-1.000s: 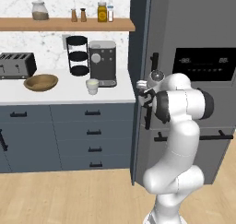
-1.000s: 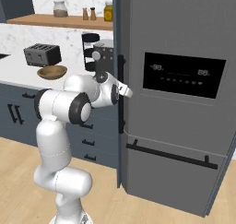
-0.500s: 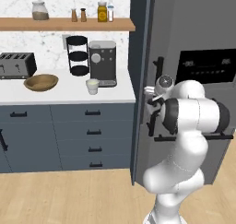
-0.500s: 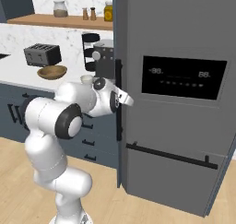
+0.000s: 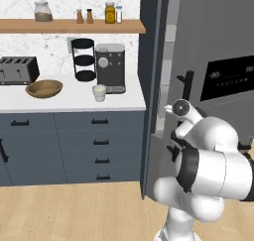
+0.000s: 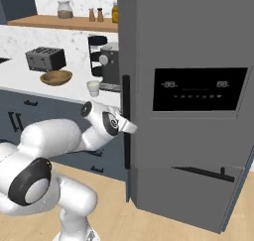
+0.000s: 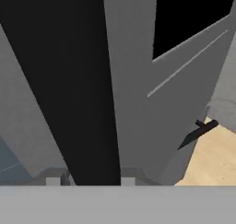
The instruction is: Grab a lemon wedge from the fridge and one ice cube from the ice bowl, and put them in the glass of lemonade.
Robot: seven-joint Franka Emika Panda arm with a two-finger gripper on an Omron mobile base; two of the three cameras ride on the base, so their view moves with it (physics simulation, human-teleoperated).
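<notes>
Since a second ago the arm has swung lower and nearer the cameras, its bulk now crowding the foreground, and the fridge (image 6: 198, 111) door stands pulled a little ajar, a pale strip showing at its edge in the left base view. From the hand view the tool (image 7: 90, 180) sits with its two small tips on either side of the long black vertical handle (image 7: 69, 80), narrowly parted and closed on that bar; in the right base view the wrist presses right against the handle. One black dispenser panel (image 6: 198, 89) sits on the door, and one shorter dark handle (image 6: 206, 171) marks the lower drawer. To the side, on the white counter (image 5: 59, 98), stand one glass of lemonade (image 5: 99, 91), one coffee machine (image 5: 110, 68), one black tiered stand (image 5: 83, 60), one ice bowl (image 5: 44, 88) and one toaster (image 5: 18, 69). Above, one wooden shelf (image 5: 69, 26) carries five jars and shakers. Blue-grey drawers (image 5: 99, 143) run below the counter.
</notes>
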